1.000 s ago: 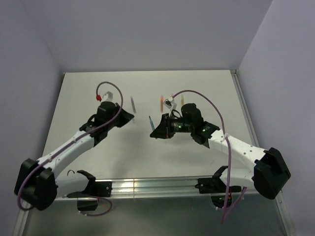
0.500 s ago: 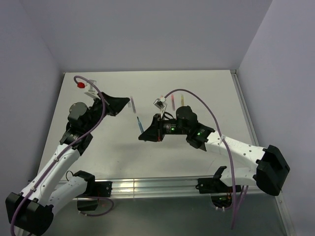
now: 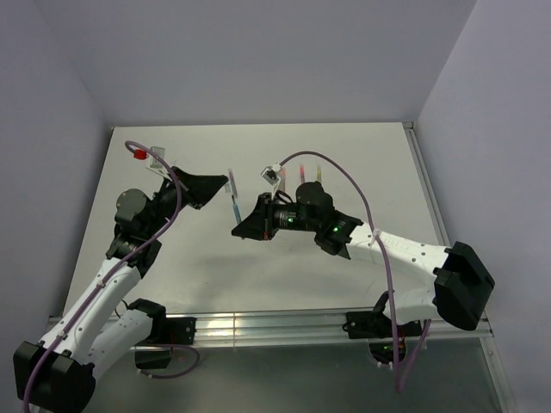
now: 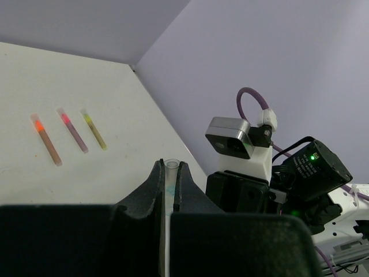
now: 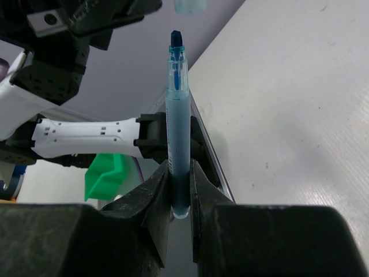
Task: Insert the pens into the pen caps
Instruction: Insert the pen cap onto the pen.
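Note:
My right gripper (image 5: 180,167) is shut on a blue pen (image 5: 177,115), which stands up out of the jaws with its dark tip uppermost. Straight above that tip, apart from it, hangs a pale blue pen cap (image 5: 190,6). My left gripper (image 4: 170,168) is shut on this pen cap (image 4: 170,173), whose open end shows between the fingertips. From above, the left gripper (image 3: 222,182) and right gripper (image 3: 240,228) face each other mid-table, the blue pen (image 3: 233,209) between them. Orange (image 4: 46,138), pink-red (image 4: 72,130) and yellow (image 4: 93,130) pens lie side by side on the table.
A grey-purple pen (image 3: 230,175) shows by the left fingertips. The pink-red pen (image 3: 301,173) and yellow pen (image 3: 319,173) lie to the right of the right arm's wrist camera (image 3: 273,175). Walls close the table's far and side edges. A green bin (image 5: 106,173) sits off the table.
The left gripper rose and swung back towards the far left with the cap. The right gripper carried the blue pen leftward, bringing its tip under the cap.

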